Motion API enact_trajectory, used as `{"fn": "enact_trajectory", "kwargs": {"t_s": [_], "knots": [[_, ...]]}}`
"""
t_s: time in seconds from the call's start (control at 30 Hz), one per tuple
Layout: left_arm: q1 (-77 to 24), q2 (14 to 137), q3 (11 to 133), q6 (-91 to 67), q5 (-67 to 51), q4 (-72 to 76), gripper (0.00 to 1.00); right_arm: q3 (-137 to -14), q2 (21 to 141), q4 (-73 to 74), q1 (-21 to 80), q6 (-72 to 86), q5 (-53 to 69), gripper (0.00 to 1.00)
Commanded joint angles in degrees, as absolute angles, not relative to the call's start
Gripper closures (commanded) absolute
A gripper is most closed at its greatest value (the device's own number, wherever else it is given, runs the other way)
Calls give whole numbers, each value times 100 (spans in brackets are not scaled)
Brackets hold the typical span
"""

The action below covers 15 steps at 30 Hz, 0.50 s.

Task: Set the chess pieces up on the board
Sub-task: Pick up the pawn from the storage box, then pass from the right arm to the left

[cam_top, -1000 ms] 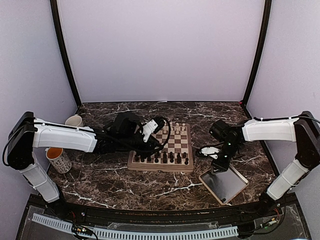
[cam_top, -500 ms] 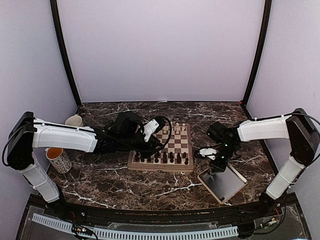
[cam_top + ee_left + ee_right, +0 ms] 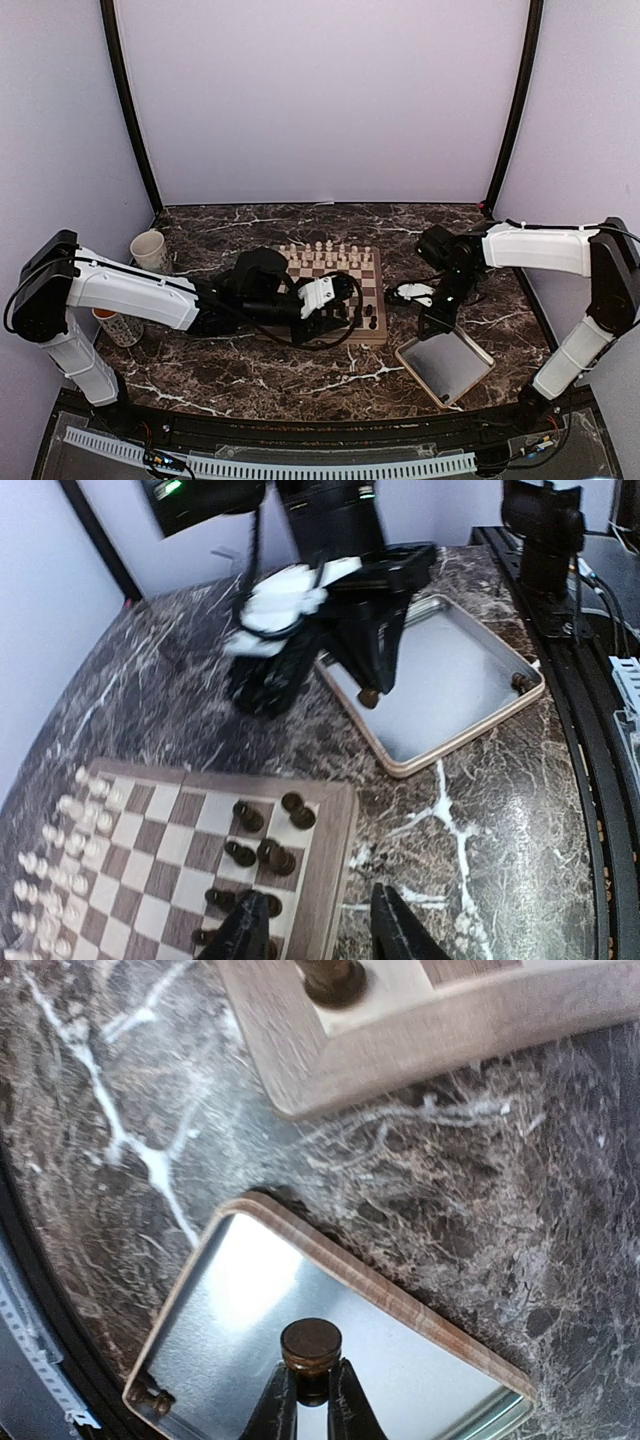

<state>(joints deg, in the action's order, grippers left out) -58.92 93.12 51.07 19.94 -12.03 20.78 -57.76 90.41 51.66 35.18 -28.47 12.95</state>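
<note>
The board lies mid-table, with pale chessmen along its far edge and dark chess pieces on its near rows. My left gripper hangs open over the board's right rim near those dark pieces, nothing between its fingers. My right gripper is shut on a dark brown chess piece just above the beige tray. In the left wrist view that right gripper holds the piece over the tray's near-left part. One more dark piece lies in a tray corner.
The tray sits right of the board, turned at an angle. A white mug stands at the far left and a patterned mug sits partly under my left arm. The board's corner is close to the tray.
My left gripper moved from over the board's middle to its near right corner, uncovering the pale row. My right gripper closed on a dark piece over the tray.
</note>
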Motion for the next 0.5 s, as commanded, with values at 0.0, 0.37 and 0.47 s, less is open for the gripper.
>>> {"fn": "enact_trajectory", "kwargs": {"t_s": [0.0,0.37,0.47], "knots": [[-6264,9490,5169,3261,-1431,2847,62,-6371,9003,5778,3492,-3047,2287,91],[-6653,10437,5873,4189,-685,3143,61,-7210,9707,6163,3515,-3086,3889,91],[-6653,10596,5960,4249,-609,3287,61,-7245,9790,6200,3550,-3100,4011,91]]}}
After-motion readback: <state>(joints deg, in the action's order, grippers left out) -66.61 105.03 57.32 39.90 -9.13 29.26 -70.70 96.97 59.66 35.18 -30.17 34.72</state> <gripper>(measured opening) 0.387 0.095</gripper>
